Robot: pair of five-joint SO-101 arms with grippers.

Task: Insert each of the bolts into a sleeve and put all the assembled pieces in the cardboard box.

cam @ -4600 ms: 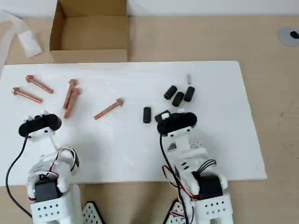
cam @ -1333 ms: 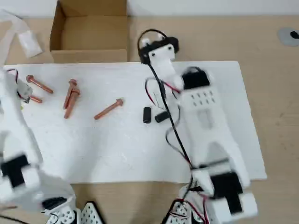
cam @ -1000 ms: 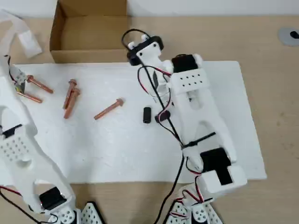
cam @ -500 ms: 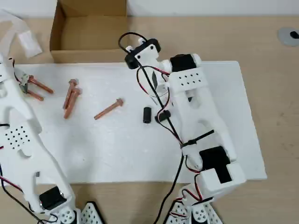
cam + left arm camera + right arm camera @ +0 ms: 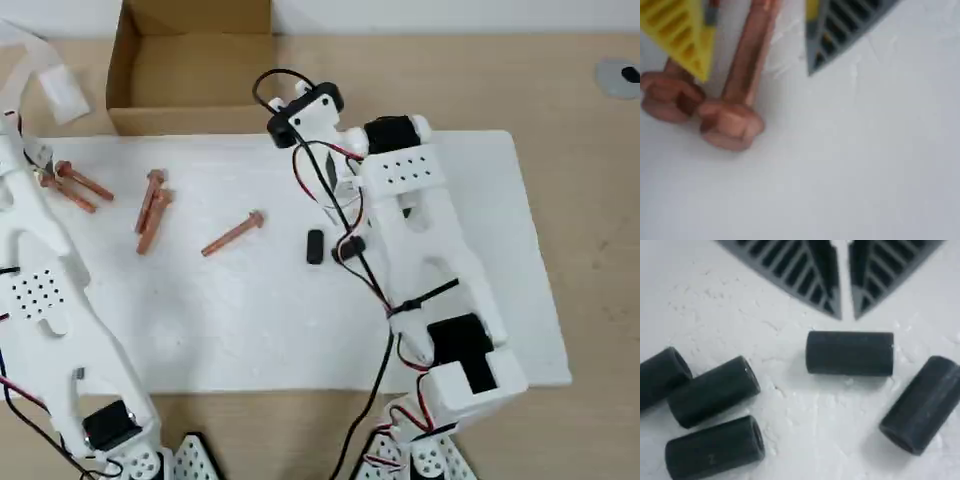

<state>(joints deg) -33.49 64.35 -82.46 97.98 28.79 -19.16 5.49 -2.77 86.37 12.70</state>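
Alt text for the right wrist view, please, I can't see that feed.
The right pincer, almost shut and empty, hangs just short of one black sleeve; four more sleeves lie loose nearby on white foam.

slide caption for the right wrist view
Right gripper hovers near a sleeve, four others lying nearby on the foam.
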